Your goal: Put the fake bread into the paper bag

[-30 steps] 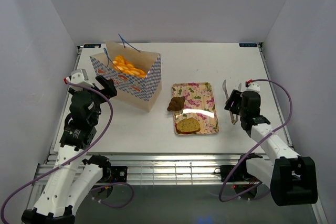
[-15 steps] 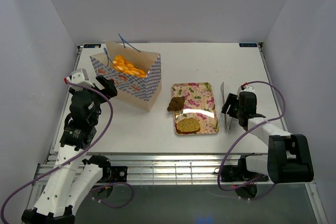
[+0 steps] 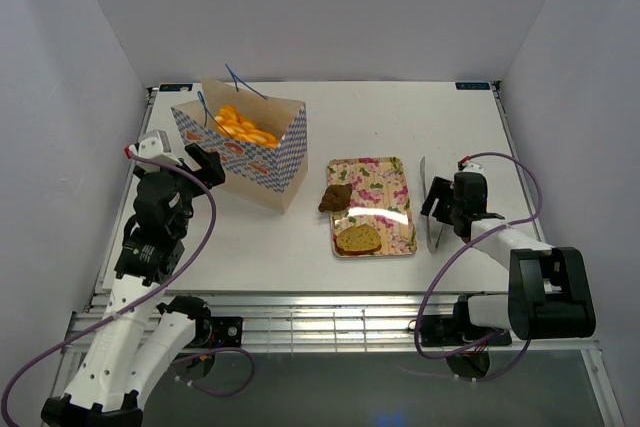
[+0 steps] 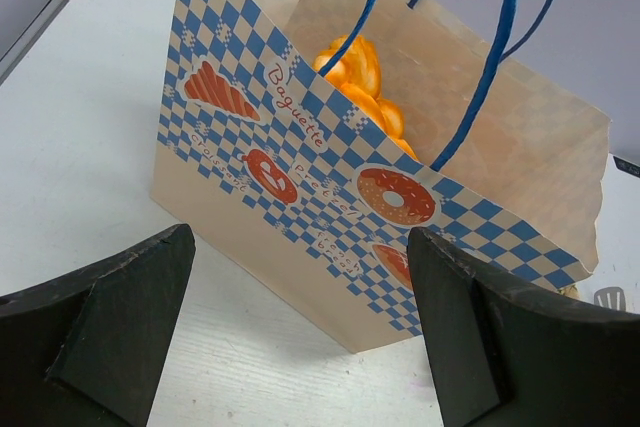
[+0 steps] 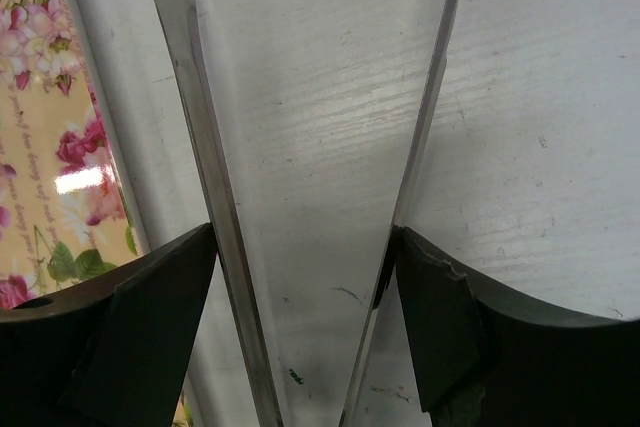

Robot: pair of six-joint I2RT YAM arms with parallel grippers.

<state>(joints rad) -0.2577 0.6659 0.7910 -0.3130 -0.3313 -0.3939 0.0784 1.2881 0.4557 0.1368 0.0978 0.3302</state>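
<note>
Sitting inside the paper bag (image 3: 262, 162) at the upper left, orange fake bread (image 3: 243, 127) pieces show through its open top. A brown bun (image 3: 335, 197) rests at the left edge of the floral tray (image 3: 390, 172) at centre, with a toast slice (image 3: 358, 239) on it. Left gripper (image 4: 300, 247) — jaws wide, empty — faces the bag's checkered side. Right gripper (image 5: 302, 237) clasps both arms of metal tongs (image 5: 205, 147) right of the tray. White table (image 3: 400, 117), plain pale walls (image 3: 330, 7).
</note>
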